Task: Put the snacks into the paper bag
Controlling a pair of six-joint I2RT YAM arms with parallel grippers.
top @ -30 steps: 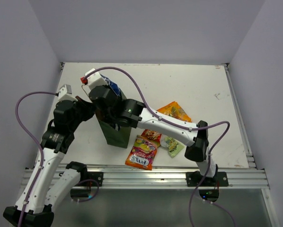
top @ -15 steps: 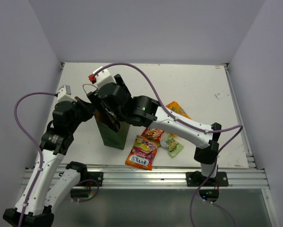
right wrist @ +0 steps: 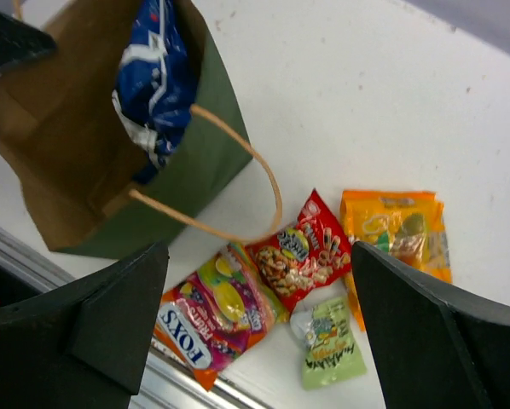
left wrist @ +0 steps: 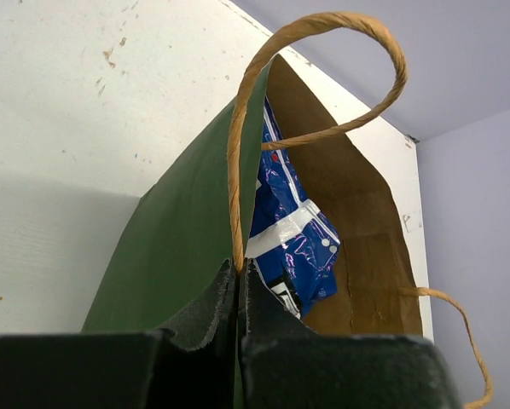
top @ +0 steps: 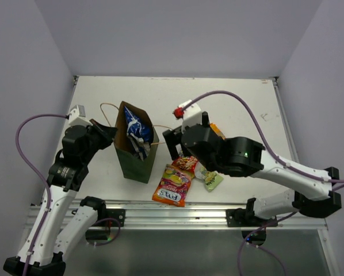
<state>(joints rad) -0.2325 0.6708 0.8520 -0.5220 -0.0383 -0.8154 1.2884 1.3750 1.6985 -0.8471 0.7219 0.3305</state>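
— So where's the blue-and-white bag (right wrist: 157, 77) sitting?
— Inside the paper bag (right wrist: 195, 166); left gripper (left wrist: 238, 285) is pinching its rim, right gripper (right wrist: 255, 273) is hovering wide above the red packet (right wrist: 302, 251).

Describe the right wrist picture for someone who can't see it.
An open green paper bag holds a blue packet. Beside it on the white table lie a red packet, orange packet, pink-orange packet and small green packet.

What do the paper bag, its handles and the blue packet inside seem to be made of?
The paper bag looks like matte paper: green outside, brown inside, creased. Its handles seem twisted paper cord, tan and ridged. The blue packet is probably glossy plastic film, crinkled with bright highlights.
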